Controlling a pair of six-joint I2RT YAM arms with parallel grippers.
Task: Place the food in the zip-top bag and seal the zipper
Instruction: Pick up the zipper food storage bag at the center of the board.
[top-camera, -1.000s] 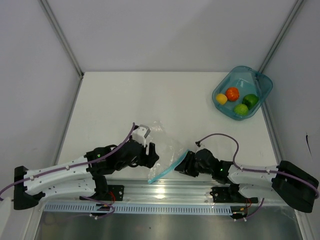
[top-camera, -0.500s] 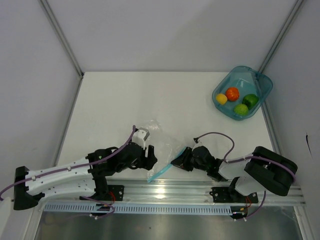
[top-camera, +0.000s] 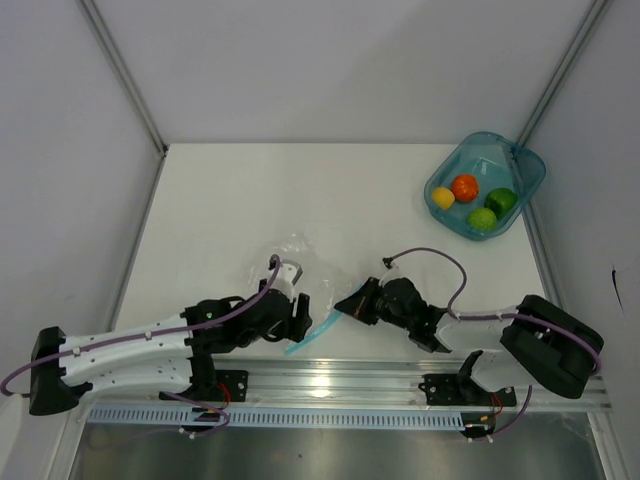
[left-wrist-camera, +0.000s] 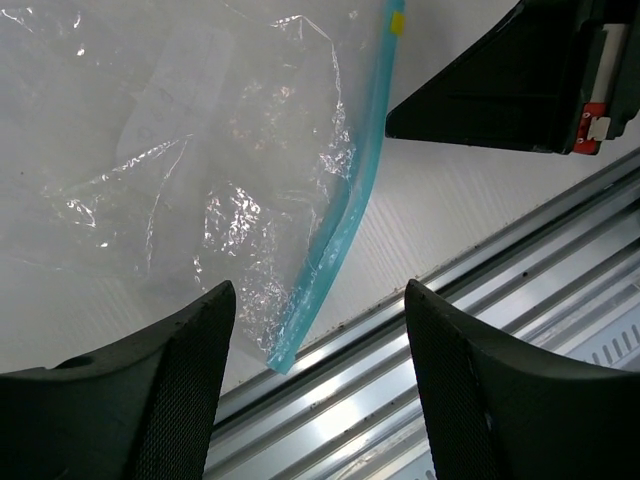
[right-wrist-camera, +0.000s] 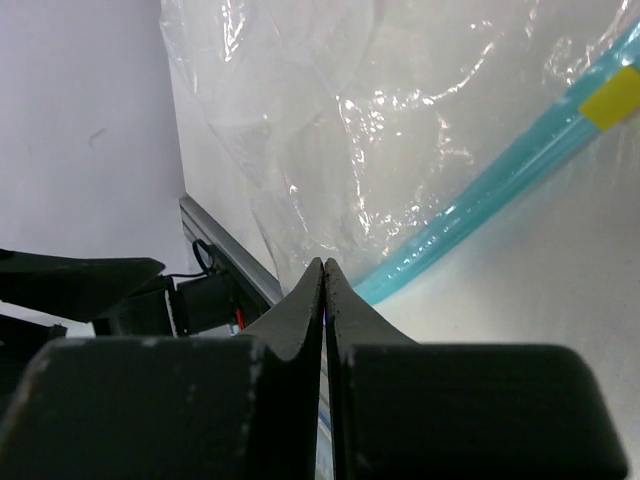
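**A:** How do your grippers stand?

**B:** My left gripper (left-wrist-camera: 318, 290) is spread wide, and the near end of the zipper (left-wrist-camera: 345, 215) shows between its fingers. My right gripper (right-wrist-camera: 325, 265) has its fingers pressed flat together, tips right at the edge of that teal strip. I can't tell whether any plastic is caught between them.

**A:** And the bag?

**B:** The zip-top bag (left-wrist-camera: 200, 150) lies crumpled on the white table (top-camera: 250, 200) between my two arms. Its zipper faces the metal rail (left-wrist-camera: 400, 380), and there is a yellow tag (right-wrist-camera: 612, 97) on the strip.

**A:** The food?

**B:** All four pieces sit in the teal bowl (top-camera: 520, 160) at the far right corner, well apart from the bag: the yellow piece (top-camera: 442, 197), the orange-red piece (top-camera: 464, 187), the light green piece (top-camera: 483, 218) and the dark green piece (top-camera: 501, 200).
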